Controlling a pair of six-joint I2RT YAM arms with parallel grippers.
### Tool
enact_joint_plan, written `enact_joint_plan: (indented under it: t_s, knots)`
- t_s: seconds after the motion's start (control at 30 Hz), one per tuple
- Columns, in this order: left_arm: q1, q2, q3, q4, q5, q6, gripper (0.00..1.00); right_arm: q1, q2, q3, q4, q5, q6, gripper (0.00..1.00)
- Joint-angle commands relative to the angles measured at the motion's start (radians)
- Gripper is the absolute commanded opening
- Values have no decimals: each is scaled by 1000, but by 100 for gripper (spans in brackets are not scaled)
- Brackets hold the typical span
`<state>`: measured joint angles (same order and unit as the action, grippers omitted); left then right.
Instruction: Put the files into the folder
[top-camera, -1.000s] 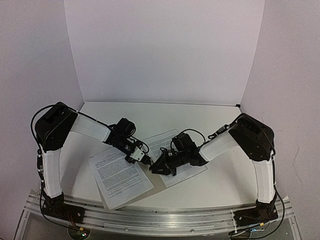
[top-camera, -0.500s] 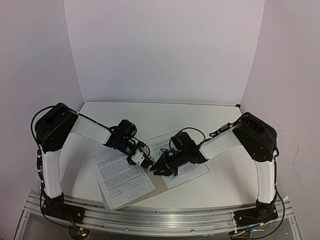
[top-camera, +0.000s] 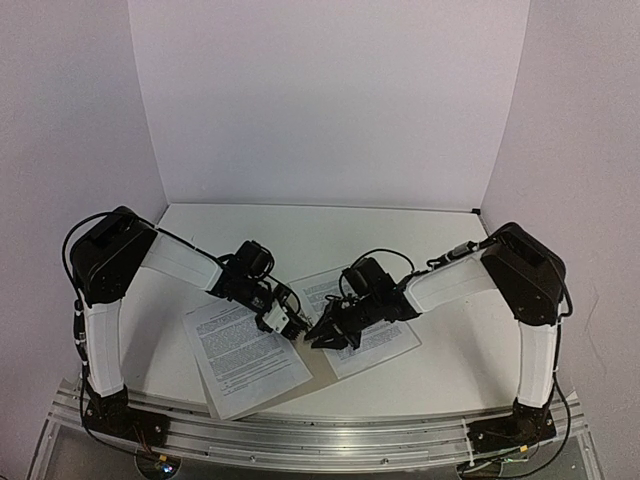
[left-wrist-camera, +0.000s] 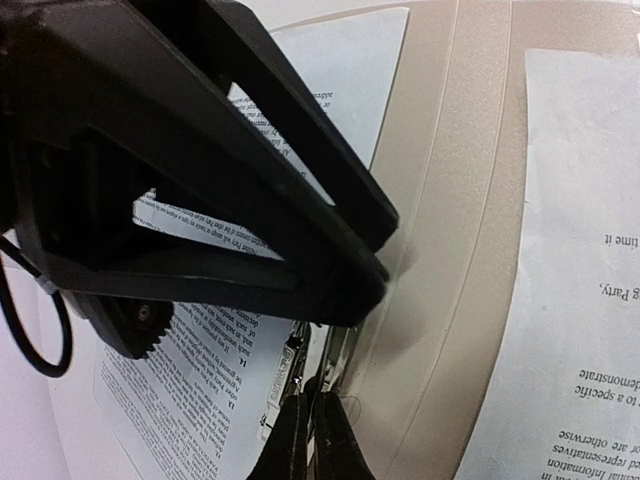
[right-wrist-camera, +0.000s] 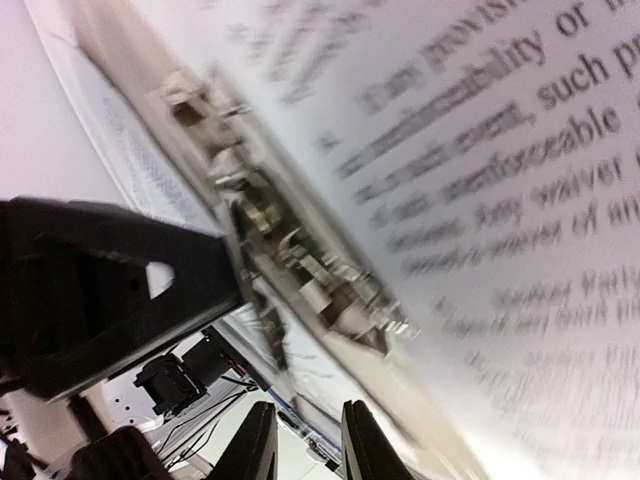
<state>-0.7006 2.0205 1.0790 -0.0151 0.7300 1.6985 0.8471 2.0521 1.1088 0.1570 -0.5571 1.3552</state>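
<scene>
Presently: folder (left-wrist-camera: 460, 200), open flat by the near edge of the worktop (top-camera: 300, 230), a printed sheet (top-camera: 245, 355) on each flap. Left claw (left-wrist-camera: 310, 432), pinched shut at the metal clip (right-wrist-camera: 300, 260) on the spine, probably to work it. Right claw (right-wrist-camera: 305, 445), narrowly parted and empty, close beside, likely assisting.

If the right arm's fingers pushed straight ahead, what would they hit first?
Most likely the small silver metal clip on the flat beige cardboard folder's spine, directly ahead of the right fingers; blur makes depth uncertain.
</scene>
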Motion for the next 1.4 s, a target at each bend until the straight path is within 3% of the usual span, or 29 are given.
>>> enact_joint_plan:
  t_s: [0.0, 0.4, 0.57, 1.0, 1.13, 1.23, 1.37]
  knots:
    - [-14, 78, -70, -198, -153, 8, 3, 3, -106, 6, -44, 29, 20, 23]
    - [-16, 72, -77, -194, -156, 4, 3, -17, -48, 17, -110, 71, -38, 23]
    - [-16, 72, -73, -191, -153, -2, 3, -17, -14, 36, -111, 64, -61, 10]
    - [-16, 73, -71, -192, -155, -3, 3, -23, 6, 8, -111, 40, -87, 0]
    - [-9, 61, -58, -203, -158, -12, 24, -30, 25, -11, -111, 49, -115, 0]
    - [1, 47, -28, -214, -164, -53, 33, -33, 38, -15, -114, 57, -141, 0]
    - [9, 23, 0, -221, -153, -88, 35, -39, 34, -52, -114, 68, -140, 0]
